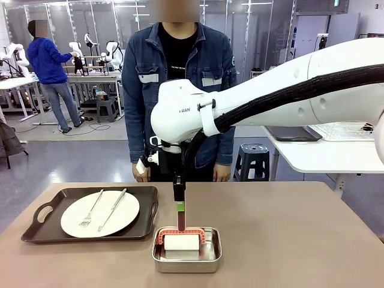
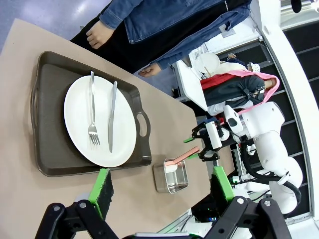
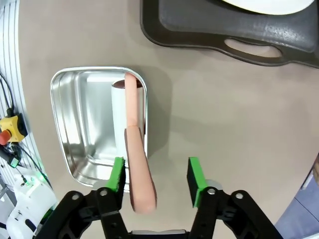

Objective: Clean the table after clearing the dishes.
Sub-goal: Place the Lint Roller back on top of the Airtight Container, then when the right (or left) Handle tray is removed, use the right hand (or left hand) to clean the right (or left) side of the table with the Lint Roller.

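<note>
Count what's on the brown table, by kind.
Dark brown rectangular handled tray: 1
Round white plate: 1
Silver fork: 1
Silver knife: 1
Shiny steel rectangular pan: 1
White cleaning block with pink handle: 1
Total: 6

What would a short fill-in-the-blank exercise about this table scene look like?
1. The round white plate, bearing a silver fork, rests on a dark brown handled ___.
2. The white cleaning block with a salmon-pink handle sits inside a shiny steel rectangular ___.
3. The right gripper hangs over it, its jaws ___, wider than the handle between them.
Missing words: tray; pan; open.
</note>
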Controlling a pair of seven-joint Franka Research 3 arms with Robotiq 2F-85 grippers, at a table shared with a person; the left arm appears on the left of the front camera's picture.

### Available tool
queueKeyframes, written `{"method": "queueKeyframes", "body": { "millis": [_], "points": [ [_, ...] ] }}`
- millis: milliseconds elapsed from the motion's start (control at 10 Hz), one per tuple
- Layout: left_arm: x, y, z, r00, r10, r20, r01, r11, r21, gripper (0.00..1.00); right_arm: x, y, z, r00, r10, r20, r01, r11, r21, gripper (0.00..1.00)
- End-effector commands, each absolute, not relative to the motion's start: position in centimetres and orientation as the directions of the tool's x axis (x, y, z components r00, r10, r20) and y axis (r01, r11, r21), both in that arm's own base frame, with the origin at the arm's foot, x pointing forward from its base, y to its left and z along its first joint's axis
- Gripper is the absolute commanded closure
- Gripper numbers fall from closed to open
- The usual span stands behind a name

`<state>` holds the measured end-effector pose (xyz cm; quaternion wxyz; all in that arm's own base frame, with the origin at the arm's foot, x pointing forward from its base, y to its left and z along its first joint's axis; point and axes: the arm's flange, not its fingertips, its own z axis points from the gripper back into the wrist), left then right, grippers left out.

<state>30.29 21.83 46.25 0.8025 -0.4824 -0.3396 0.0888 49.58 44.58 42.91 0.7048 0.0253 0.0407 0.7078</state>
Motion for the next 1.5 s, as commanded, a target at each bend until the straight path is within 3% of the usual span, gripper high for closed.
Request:
{"method": "queueKeyframes", "body": {
  "millis": [0, 1400],
  "points": [
    [30.2, 22.0, 46.3, 0.745, 0.47, 0.473, 0.207, 0.512, -0.834, 0.0, 48.2, 43.2, 43.5, -0.02, 1.0, -0.014, -0.999, -0.019, 0.046, 0.0],
    [30.2, 22.0, 46.3, 0.745, 0.47, 0.473, 0.207, 0.512, -0.834, 0.0, 49.1, 43.6, 44.8, 0.004, 1.0, -0.013, -0.999, 0.004, 0.053, 0.0]
  ]
}}
